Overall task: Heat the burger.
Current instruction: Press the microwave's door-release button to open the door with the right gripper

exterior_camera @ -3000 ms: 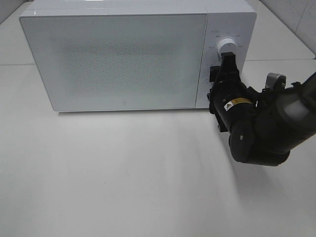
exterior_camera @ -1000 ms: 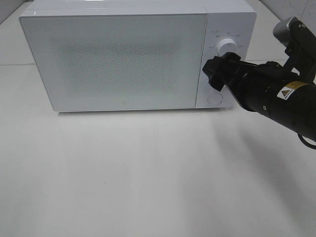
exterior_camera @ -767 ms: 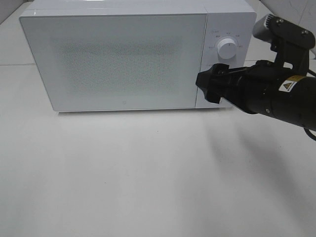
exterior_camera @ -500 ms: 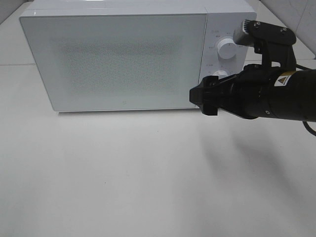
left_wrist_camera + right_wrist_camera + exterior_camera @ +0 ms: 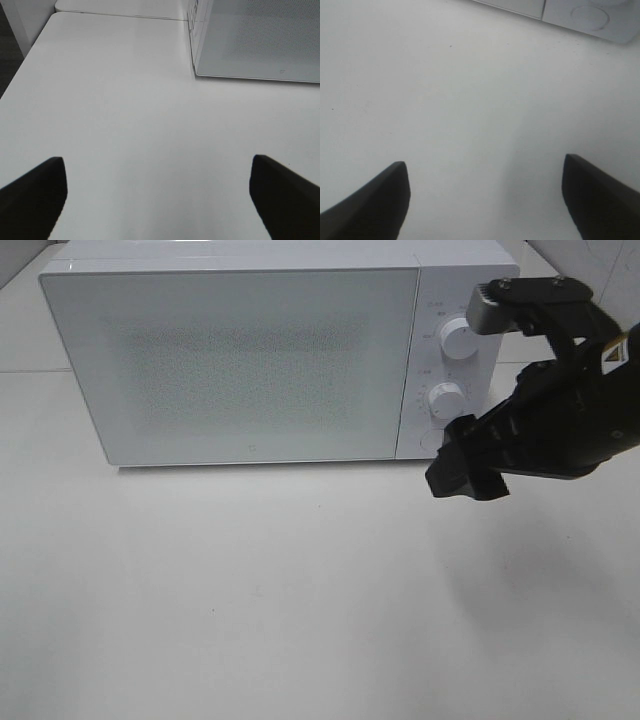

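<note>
The right arm (image 5: 575,415) is seen reaching in from the right edge of the high view, its black forearm slanted down and toward the middle. At the low end the right tool (image 5: 462,475) is carried, tipped downward. A grey-tipped mount (image 5: 492,302) is raised above the wrist. In the right wrist view the right tool's two dark fingers (image 5: 367,202) are shown spread wide apart, one at each lower corner. The left tool (image 5: 157,200) is caught by its own wrist view. Its dark fingers (image 5: 30,197) are likewise set far apart and angled low and forward.
</note>
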Robot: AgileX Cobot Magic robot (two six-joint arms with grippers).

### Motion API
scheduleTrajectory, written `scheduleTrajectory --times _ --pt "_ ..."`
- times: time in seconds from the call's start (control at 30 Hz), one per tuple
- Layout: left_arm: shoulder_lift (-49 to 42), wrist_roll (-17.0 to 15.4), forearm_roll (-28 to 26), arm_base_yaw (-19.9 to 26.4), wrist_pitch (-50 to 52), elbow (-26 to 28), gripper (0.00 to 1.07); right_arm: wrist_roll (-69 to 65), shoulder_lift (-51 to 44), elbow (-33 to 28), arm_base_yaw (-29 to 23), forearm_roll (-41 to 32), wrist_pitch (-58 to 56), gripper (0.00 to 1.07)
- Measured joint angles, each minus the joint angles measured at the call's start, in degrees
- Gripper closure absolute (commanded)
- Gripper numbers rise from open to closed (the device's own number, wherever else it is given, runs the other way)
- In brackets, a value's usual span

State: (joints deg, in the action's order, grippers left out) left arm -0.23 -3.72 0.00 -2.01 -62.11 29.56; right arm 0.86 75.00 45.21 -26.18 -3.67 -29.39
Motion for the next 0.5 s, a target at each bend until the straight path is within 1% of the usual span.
scheduleTrajectory --times 0.03,0.07,0.1,0.13,0.17,0.2,0.27,0.37,0.5 --pt "0.00 0.00 0.00 0.00 0.00 0.00 0.16 -1.43 -0.97 0.06 0.00 1.89 -1.20 0.32" --pt "0.00 0.00 0.00 0.00 0.00 0.00 0.16 -1.43 -0.97 0.06 0.00 1.89 -1.20 0.32" --pt "0.00 0.00 0.00 0.00 0.00 0.00 0.16 -3.78 -2.98 0.06 0.00 4.76 -3.38 0.32" --pt "0.00 0.00 0.00 0.00 0.00 0.00 0.16 -4.58 -4.01 0.06 0.00 6.07 -4.41 0.32" --pt "0.00 0.00 0.00 0.00 0.00 0.00 0.16 -4.58 -4.01 0.06 0.00 6.07 -4.41 0.32" --pt "0.00 0.00 0.00 0.00 0.00 0.00 0.16 -5.61 -5.84 0.06 0.00 7.79 -6.88 0.32" --pt "0.00 0.00 0.00 0.00 0.00 0.00 0.16 -5.84 -6.65 0.06 0.00 8.31 -7.91 0.32" --pt "0.00 0.00 0.00 0.00 0.00 0.00 0.16 -7.79 -11.40 0.06 0.00 9.74 -12.03 0.32" --pt "0.00 0.00 0.00 0.00 0.00 0.00 0.16 -8.19 -14.55 0.06 0.00 10.54 -15.24 0.32"
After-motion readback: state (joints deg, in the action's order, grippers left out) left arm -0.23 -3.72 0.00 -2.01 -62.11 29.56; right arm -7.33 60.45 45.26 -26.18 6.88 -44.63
